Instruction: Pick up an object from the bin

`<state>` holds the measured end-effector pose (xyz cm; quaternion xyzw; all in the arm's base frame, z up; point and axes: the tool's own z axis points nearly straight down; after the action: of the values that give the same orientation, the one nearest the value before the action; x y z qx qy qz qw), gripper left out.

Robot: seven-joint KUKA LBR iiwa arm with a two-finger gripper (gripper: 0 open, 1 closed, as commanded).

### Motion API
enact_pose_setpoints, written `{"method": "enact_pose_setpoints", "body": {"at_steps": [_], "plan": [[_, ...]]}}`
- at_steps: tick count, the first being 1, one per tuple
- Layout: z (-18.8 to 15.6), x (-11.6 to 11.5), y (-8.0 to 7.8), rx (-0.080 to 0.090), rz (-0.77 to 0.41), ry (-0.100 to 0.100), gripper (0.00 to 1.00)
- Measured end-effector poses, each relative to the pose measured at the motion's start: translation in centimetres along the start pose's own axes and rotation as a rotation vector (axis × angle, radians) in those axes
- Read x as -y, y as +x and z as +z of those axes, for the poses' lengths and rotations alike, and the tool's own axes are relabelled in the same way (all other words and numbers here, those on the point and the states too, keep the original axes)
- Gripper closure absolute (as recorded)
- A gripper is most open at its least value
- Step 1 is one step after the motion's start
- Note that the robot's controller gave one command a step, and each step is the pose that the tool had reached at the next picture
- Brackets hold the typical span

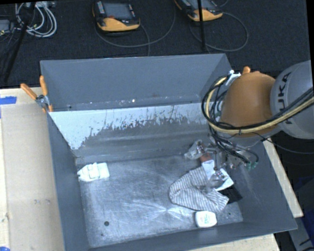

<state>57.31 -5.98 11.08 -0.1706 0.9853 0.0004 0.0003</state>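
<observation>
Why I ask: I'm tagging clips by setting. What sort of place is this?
Likely a robotics lab test cell: a grey robot arm hangs its end effector over a crumpled grey-and-white striped cloth in a sloped grey metal bin, with loose cables on the dark floor behind.

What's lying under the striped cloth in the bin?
A dark flat piece pokes out at the right edge of the cloth, below the hand. A small white block lies at its near edge, in full sight. Anything else beneath is covered.

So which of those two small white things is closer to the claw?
The white block at front right, beside the crumpled cloth, near the gripper; the other white block lies alone far left.
</observation>
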Motion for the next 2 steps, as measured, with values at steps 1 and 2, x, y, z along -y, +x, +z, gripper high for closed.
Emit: {"method": "enact_pose_setpoints", "body": {"at_steps": [1,2], "plan": [[2.7,0.6,0.2,-0.011,-0.2,-0.012,0.0],[3.4,1.5,1.6,-0.035,-0.083,-0.015,1.0]]}}
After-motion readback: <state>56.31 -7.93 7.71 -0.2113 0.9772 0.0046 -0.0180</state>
